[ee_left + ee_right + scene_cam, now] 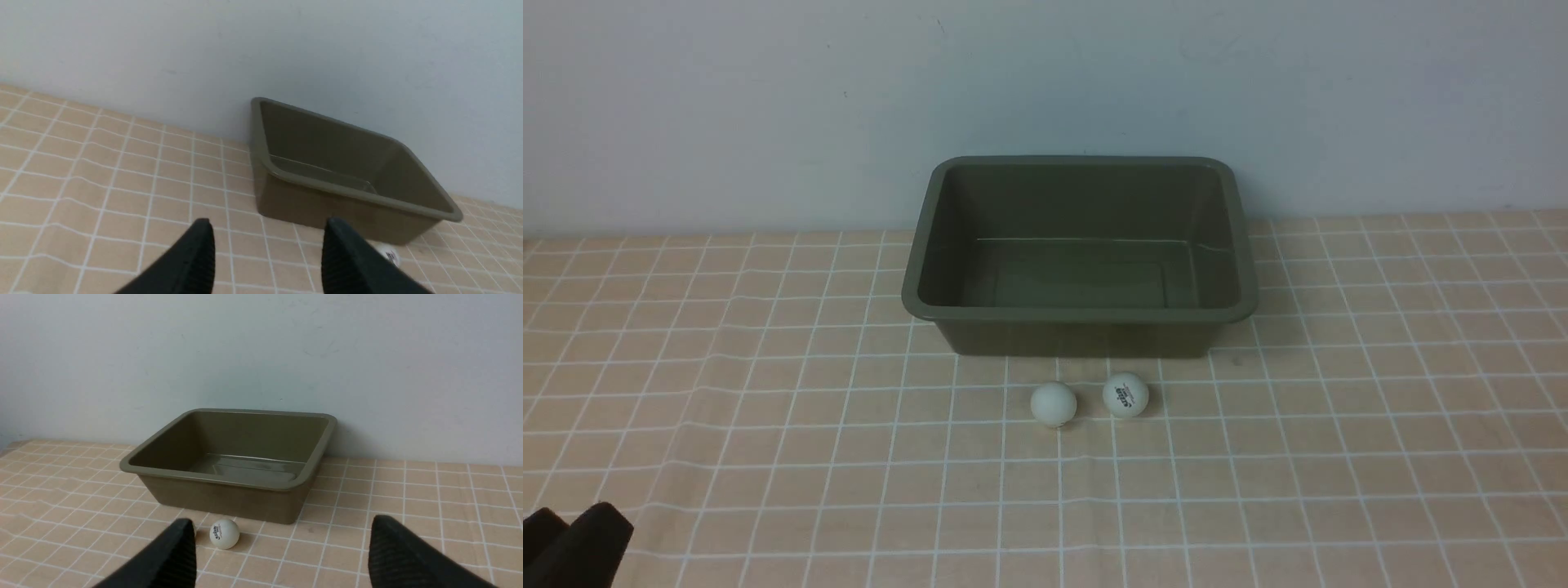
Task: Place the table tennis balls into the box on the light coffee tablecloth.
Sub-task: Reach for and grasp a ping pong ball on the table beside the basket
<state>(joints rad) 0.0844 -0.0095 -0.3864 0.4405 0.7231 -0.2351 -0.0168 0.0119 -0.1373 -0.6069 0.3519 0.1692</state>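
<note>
The olive-green box [1078,314] stands empty at the back middle of the light coffee tablecloth [768,408], against the wall. Two white table tennis balls lie just in front of it: a plain ball [1054,403] and a lettered ball [1125,395] to its right. My left gripper [574,537] shows only at the near left corner, far from the balls. In the left wrist view it [267,228] is open and empty, facing the box [327,185]; the lettered ball [390,254] peeks past one finger. My right gripper [282,526] is open and empty, short of the lettered ball [224,533] and the box [212,479].
A pale wall rises right behind the box. The cloth is slightly creased at the near left [686,482]. Nothing else lies on the cloth in view.
</note>
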